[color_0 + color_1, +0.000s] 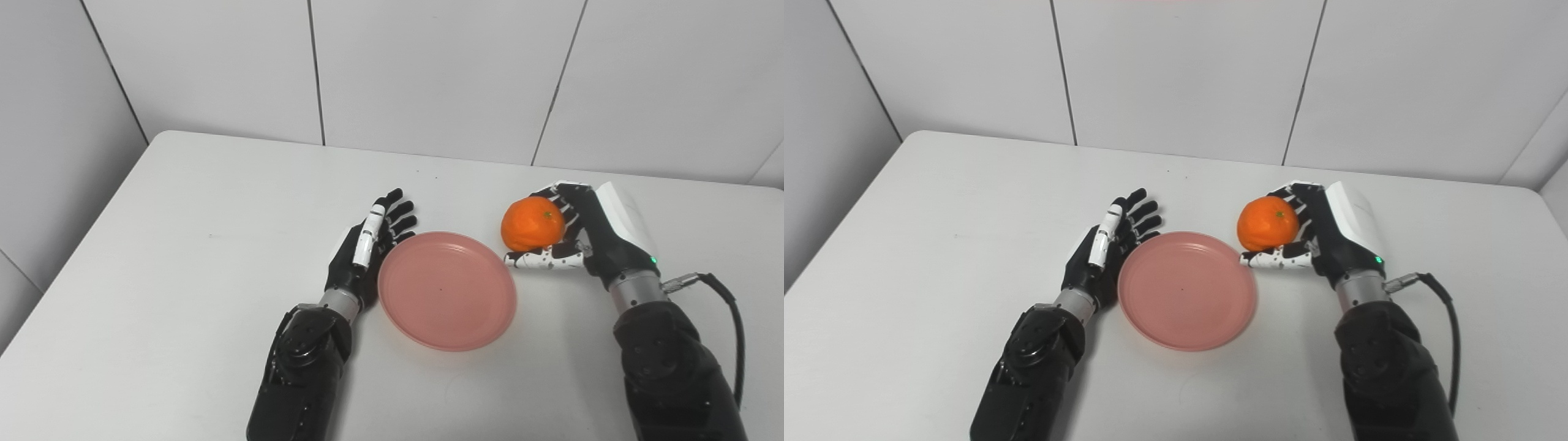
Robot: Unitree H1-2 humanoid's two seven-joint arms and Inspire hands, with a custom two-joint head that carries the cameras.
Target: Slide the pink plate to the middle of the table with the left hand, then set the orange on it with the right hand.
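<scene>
A pink plate [447, 291] lies flat near the middle of the white table, nothing on it. My left hand [367, 248] rests edge-on against the plate's left rim, fingers straight and apart, open. An orange [531, 223] is just past the plate's right rim, cupped by my right hand [579, 239]. Its thumb lies under the fruit's near side and its fingers curl behind it. The orange is lifted off the table.
The white table [184, 245] is bare around both arms. Grey wall panels [429, 73] rise right behind its far edge. A black cable [729, 318] loops from the right wrist over the table's right side.
</scene>
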